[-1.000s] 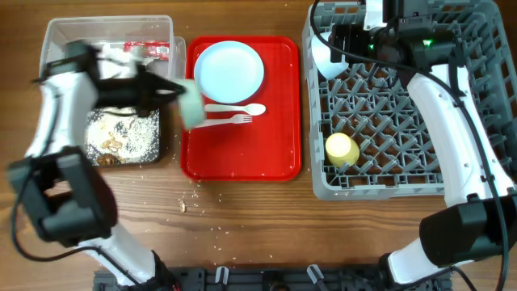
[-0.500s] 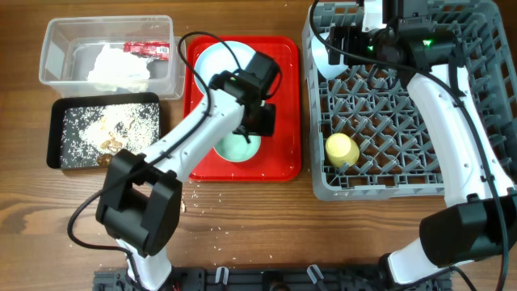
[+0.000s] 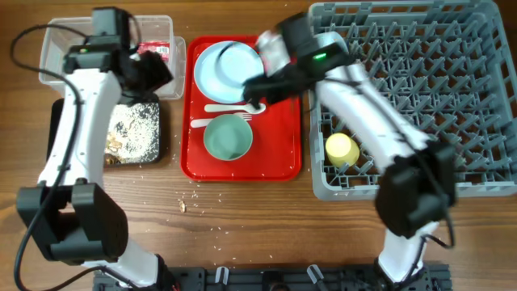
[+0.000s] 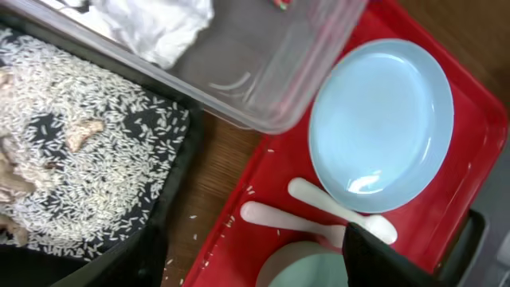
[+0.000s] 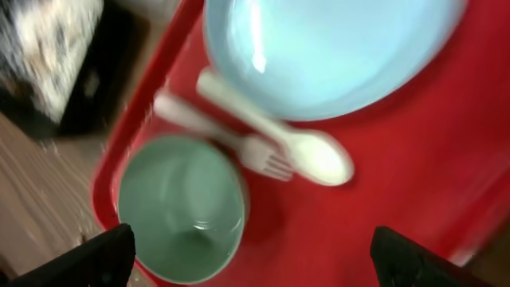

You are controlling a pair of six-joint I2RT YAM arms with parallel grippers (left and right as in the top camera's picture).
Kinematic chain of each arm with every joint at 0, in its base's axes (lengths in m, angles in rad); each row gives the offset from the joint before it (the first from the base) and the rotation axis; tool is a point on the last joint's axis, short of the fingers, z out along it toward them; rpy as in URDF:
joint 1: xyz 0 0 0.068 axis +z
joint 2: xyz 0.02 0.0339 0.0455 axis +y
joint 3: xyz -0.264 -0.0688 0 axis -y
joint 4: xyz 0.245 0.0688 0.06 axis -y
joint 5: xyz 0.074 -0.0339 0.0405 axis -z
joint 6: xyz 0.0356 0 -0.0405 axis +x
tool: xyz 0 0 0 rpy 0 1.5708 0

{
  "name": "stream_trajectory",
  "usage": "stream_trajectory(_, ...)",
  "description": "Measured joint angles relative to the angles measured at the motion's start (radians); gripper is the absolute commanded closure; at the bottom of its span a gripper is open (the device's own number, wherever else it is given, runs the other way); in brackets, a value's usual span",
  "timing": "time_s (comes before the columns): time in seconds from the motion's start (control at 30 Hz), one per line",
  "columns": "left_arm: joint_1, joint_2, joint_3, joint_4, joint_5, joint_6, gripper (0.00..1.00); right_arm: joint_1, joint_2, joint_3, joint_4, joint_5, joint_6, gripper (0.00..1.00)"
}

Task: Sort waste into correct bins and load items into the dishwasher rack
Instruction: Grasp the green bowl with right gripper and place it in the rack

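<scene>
Right gripper [image 5: 251, 249] hovers over the red plastic serving tray [image 3: 283, 121]. Its jaws are spread wide with nothing between them. Left gripper [image 4: 251, 261] hangs near the clear plastic rectangular tub [image 3: 60, 40] and the shallow black tray of rice grains [image 3: 137, 129]; it also looks parted and empty.

On the red tray:
- Pale blue round plate [image 3: 229, 71] at the far end.
- White plastic spoon [image 5: 279, 127] and white plastic fork [image 5: 215, 131] just beside it.
- Pale blue-green bowl [image 5: 179, 207] upright at the near end, mouth up, touching the fork's tines or nearly so (can't settle which).

Handling, my guess:
- Bowl is light, rigid and smooth-walled. Pinch it across the rim, one finger inside and one outside.
- Cutlery is thin, flat and skittish. Take each piece mid-handle, across its width.

Orientation: spoon and fork lie nearly parallel, long axes across the tray's width. Spoon bowl and tines point toward the large grey plastic dishwasher rack [image 3: 477, 97], handles toward the bins. A small yellow cup [image 3: 342, 149] sits in the rack.
</scene>
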Motion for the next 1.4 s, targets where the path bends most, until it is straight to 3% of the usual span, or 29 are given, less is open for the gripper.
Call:
stream_trajectory(0.1, 0.034, 0.0, 0.0, -0.002, 0.021, -0.003, 0.26, 0.113, 0.071, 0.0, -0.092, 0.097, -0.073, 0.15)
stream_trajectory(0.27, 0.032, 0.0, 0.0, -0.002, 0.039, -0.003, 0.25, 0.134, 0.147, 0.0, -0.118, 0.186, -0.135, 0.39)
stream_trajectory(0.3, 0.032, 0.0, 0.0, -0.002, 0.04, -0.004, 0.25, 0.131, 0.155, 0.0, -0.117, 0.193, -0.137, 0.48)
stream_trajectory(0.4, 0.032, 0.0, 0.0, -0.002, 0.039, -0.004, 0.25, 0.117, 0.17, 0.0, -0.11, 0.201, -0.148, 0.9)
stream_trajectory(0.43, 0.032, 0.0, 0.0, -0.002, 0.039, -0.004, 0.22, 0.113, 0.172, 0.0, -0.11, 0.203, -0.147, 0.95)
stream_trajectory(0.5, 0.032, 0.0, 0.0, -0.002, 0.039, -0.006, 0.02, 0.108, 0.172, 0.0, -0.108, 0.207, -0.146, 0.96)
stream_trajectory(0.53, 0.032, 0.0, 0.0, -0.001, 0.039, -0.01, 0.0, 0.108, 0.172, 0.0, -0.109, 0.208, -0.142, 0.96)
stream_trajectory(0.67, 0.032, 0.0, 0.0, -0.002, 0.039, -0.011, 0.0, 0.105, 0.148, 0.0, -0.127, 0.209, -0.108, 0.96)
stream_trajectory(0.77, 0.032, 0.0, 0.0, 0.0, 0.039, -0.011, 0.0, 0.079, 0.024, 0.0, -0.13, 0.269, -0.034, 0.96)
stream_trajectory(0.93, 0.032, 0.0, 0.0, 0.029, 0.039, -0.011, 0.0, -0.121, -0.33, 0.024, -0.21, 0.636, 0.188, 0.96)
stream_trajectory(1.03, 0.032, 0.0, 0.0, 0.029, 0.039, -0.011, 0.0, -0.182, -0.406, 0.03, -0.315, 0.89, 0.303, 0.96)
stream_trajectory(1.27, 0.032, 0.0, 0.0, 0.029, 0.039, -0.011, 0.0, -0.171, -0.306, 0.029, -0.451, 1.237, 0.42, 0.96)
stream_trajectory(1.4, 0.032, 0.0, 0.0, 0.029, 0.039, -0.011, 0.0, -0.084, -0.204, 0.024, -0.412, 1.409, 0.415, 0.96)
